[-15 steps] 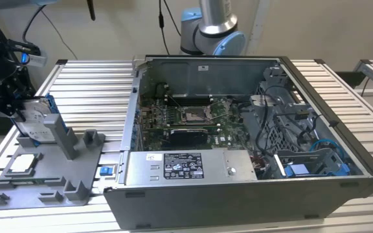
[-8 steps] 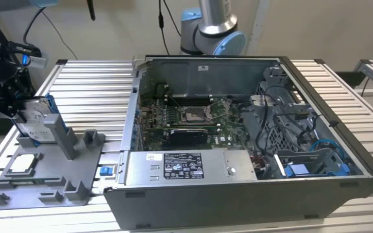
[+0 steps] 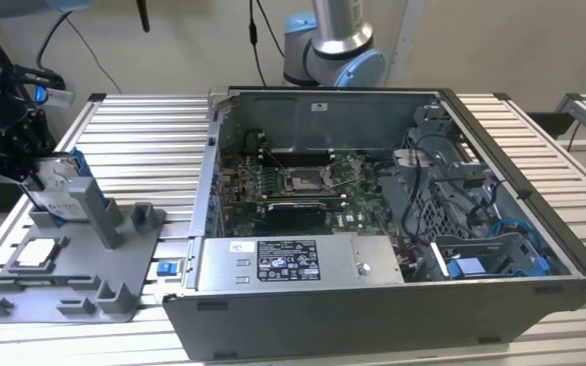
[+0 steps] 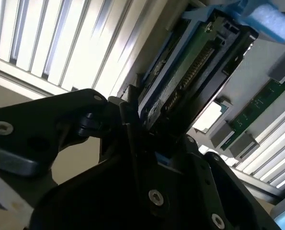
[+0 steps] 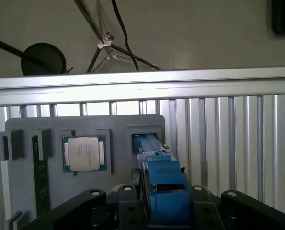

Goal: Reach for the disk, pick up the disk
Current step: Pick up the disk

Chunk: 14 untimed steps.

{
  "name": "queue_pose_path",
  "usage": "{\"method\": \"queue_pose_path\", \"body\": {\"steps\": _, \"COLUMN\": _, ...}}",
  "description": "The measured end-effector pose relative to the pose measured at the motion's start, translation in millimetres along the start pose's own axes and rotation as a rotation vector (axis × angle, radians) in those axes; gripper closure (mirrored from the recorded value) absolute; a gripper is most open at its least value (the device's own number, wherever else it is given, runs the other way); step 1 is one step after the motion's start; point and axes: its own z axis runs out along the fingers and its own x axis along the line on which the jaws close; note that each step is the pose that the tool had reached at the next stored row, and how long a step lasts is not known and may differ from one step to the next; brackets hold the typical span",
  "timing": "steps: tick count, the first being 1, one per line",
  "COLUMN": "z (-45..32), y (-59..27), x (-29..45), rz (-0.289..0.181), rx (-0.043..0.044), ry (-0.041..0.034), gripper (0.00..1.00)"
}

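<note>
Your hand is closed tight on the disk, clamping its blue-framed edge in both wrist views. The disk stands upright at the exterior view's left, at the slot of the grey fixture on the tabletop; can't tell if it's clear of the slot. A processor chip lies just beside the slot; the open computer case is beside the fixture.

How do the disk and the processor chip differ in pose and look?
The disk stands on edge; the processor chip lies flat. The disk is blue-framed and larger; the processor chip is small and square. The gripper grips the disk, not the processor chip. Both are at the grey fixture.
</note>
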Motion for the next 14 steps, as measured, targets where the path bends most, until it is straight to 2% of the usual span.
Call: {"method": "queue_pose_path", "body": {"steps": 14, "z": 0.6, "y": 0.0, "x": 0.0, "rz": 0.000, "rx": 0.0001, "ry": 0.0000, "gripper": 1.00}}
